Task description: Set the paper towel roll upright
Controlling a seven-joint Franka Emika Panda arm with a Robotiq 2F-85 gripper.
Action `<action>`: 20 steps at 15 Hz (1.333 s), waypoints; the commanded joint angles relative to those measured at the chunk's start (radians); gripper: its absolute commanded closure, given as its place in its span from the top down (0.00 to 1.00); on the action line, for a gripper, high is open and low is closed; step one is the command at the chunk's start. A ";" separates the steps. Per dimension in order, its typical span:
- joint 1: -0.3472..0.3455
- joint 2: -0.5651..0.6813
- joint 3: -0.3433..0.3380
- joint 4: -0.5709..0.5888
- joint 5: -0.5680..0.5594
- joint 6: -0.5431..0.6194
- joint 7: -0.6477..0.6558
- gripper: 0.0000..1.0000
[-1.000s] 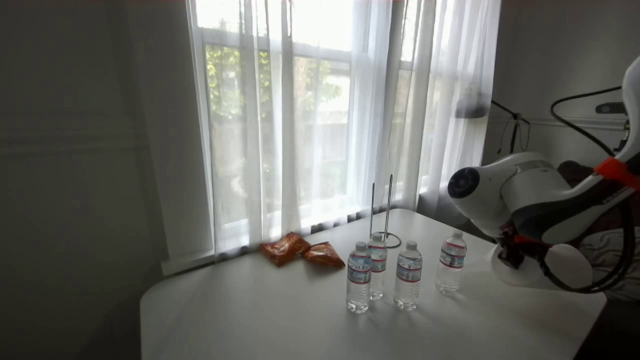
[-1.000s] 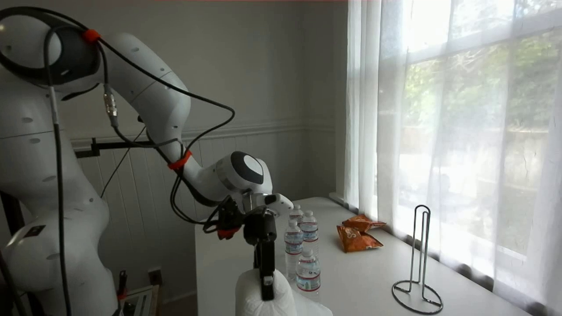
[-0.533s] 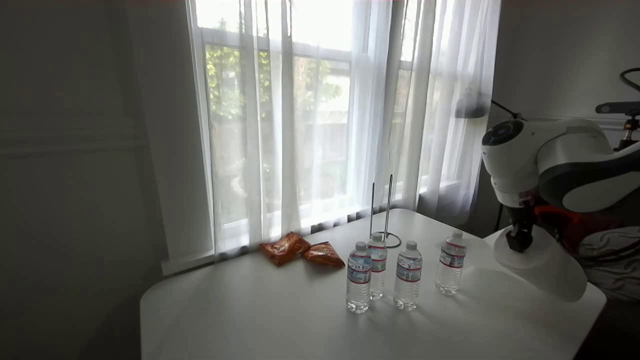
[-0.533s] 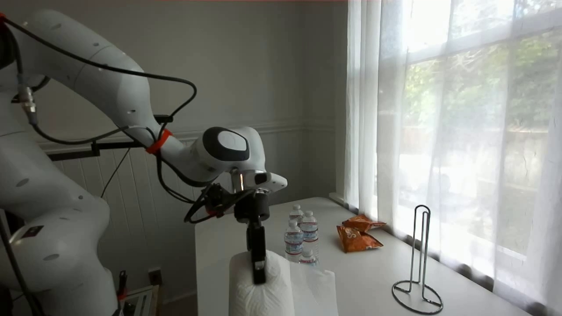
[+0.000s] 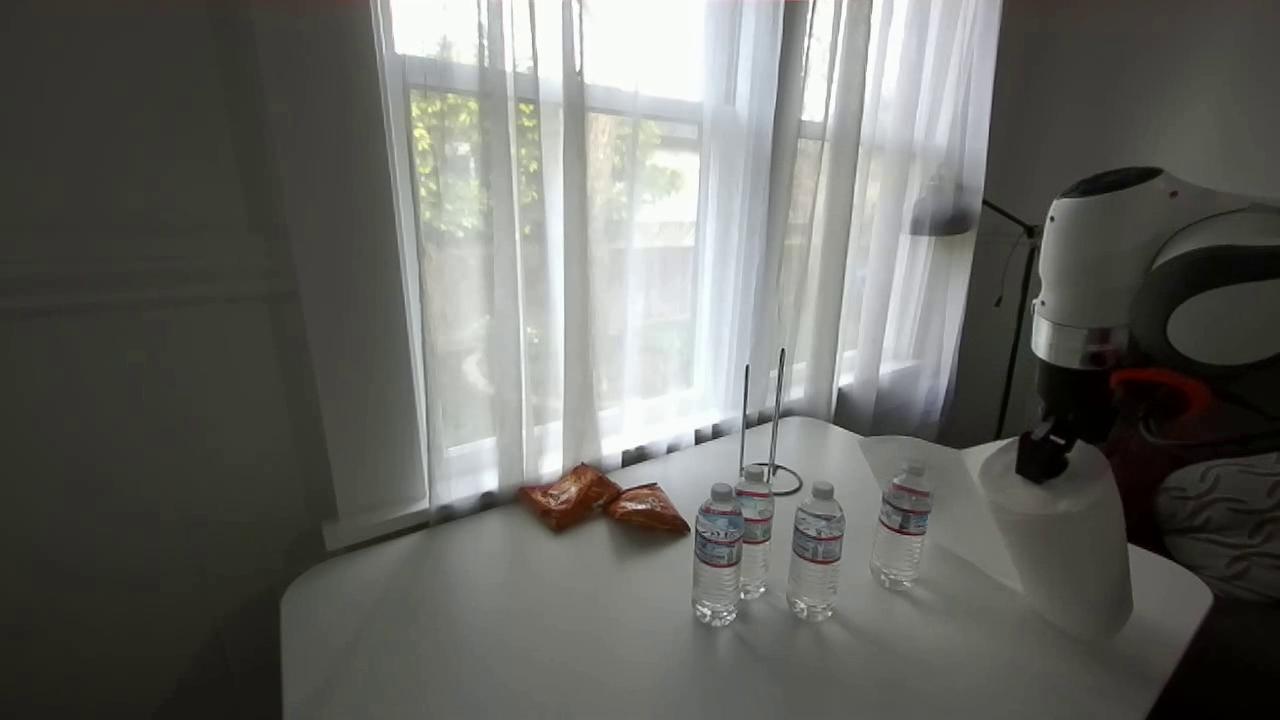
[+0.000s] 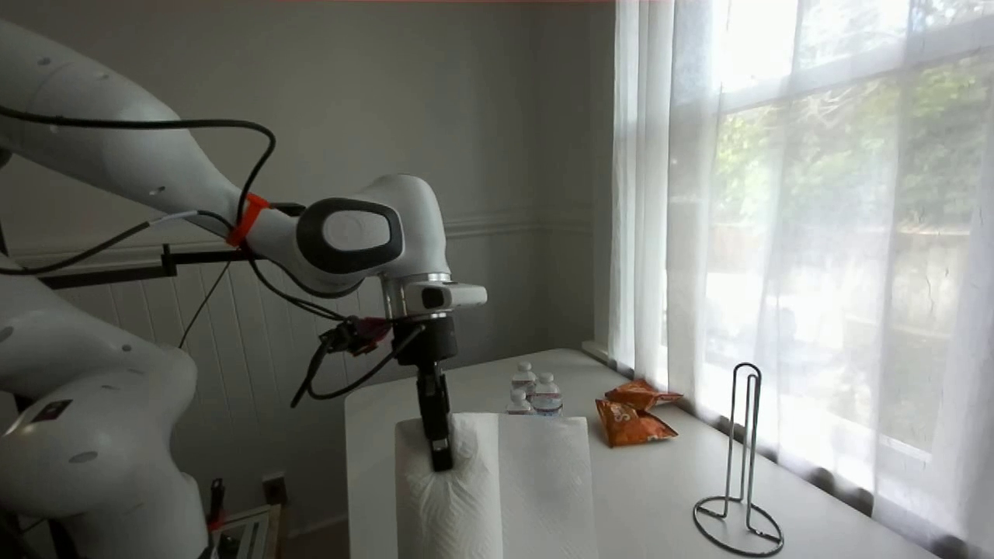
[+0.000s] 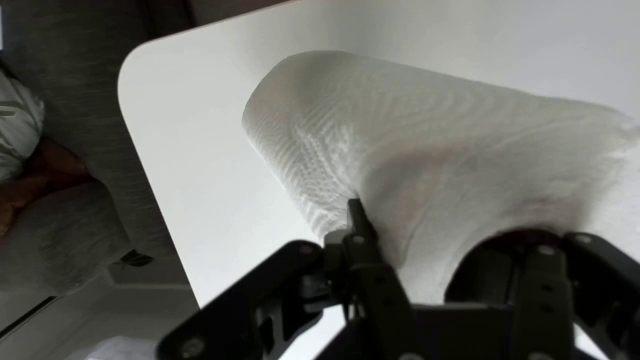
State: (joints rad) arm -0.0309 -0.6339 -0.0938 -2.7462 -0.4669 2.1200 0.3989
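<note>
The white paper towel roll point(image 5: 1075, 560) is near upright at the table's corner, with a lean in an exterior view. It also shows in an exterior view point(image 6: 450, 505), where its lower end is cut off, and in the wrist view point(image 7: 400, 115). I cannot tell whether its base touches the table. A loose sheet point(image 6: 543, 481) hangs from its side. My gripper point(image 5: 1045, 458) points down at the roll's top, also seen in an exterior view point(image 6: 440, 454). In the wrist view the gripper point(image 7: 442, 222) pinches the roll's wall, one finger outside, the other in the core, its tip hidden.
Several clear water bottles point(image 5: 815, 550) stand on the white table point(image 5: 480, 620); one bottle point(image 5: 902, 525) is close to the loose sheet. A wire stand point(image 6: 745, 466) and orange snack bags point(image 6: 635, 423) are near the window side.
My gripper has risen and swung from a downward slant to pointing more steeply down. The roll has tilted with it from lying over to near upright, and its loose sheet has spread out.
</note>
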 commanded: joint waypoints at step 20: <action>0.057 -0.095 -0.320 0.004 0.159 0.045 -0.061 0.99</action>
State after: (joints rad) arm 0.0293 -0.7004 -0.4005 -2.7426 -0.3051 2.1761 0.3339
